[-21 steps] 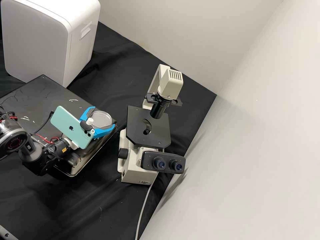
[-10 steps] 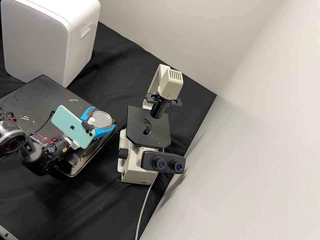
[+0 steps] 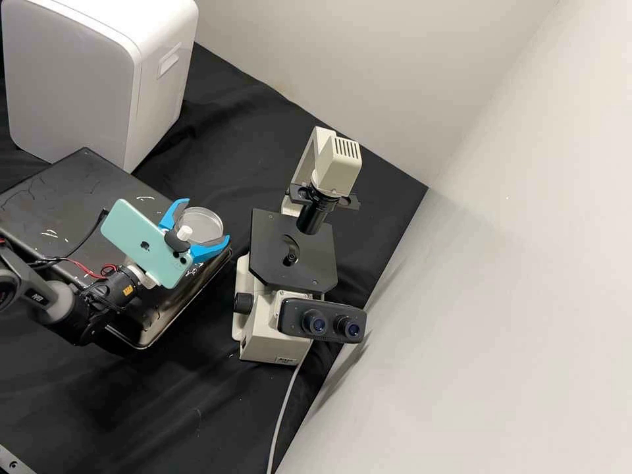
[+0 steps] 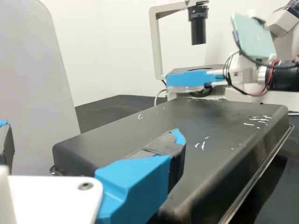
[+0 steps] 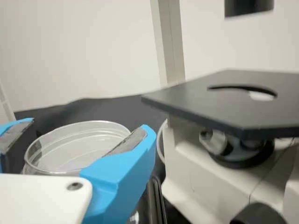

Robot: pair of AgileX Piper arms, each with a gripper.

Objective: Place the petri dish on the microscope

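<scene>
A clear round petri dish (image 3: 201, 224) sits between the blue fingers of my right gripper (image 3: 195, 232), which is shut on it at the right edge of a black box (image 3: 59, 197). In the right wrist view the petri dish (image 5: 70, 149) is in my right gripper (image 5: 84, 128), with the microscope's black stage (image 5: 233, 105) close beyond and slightly higher. The microscope (image 3: 293, 263) stands to the right of the dish, its stage (image 3: 303, 263) bare. My left gripper (image 4: 91, 140) is open over the near end of the black box (image 4: 210, 126), facing the right gripper (image 4: 191, 78) and the dish (image 4: 189, 87).
A large white appliance (image 3: 99, 72) stands at the back left. A teal phone (image 3: 141, 245) is mounted on the right wrist. The microscope's cable (image 3: 283, 408) runs off the front. A pale wall (image 3: 513, 263) closes in on the right.
The right gripper has risen a little with the dish and shifted slightly toward the back. The arm's elbow has swung left, partly out of the high view.
</scene>
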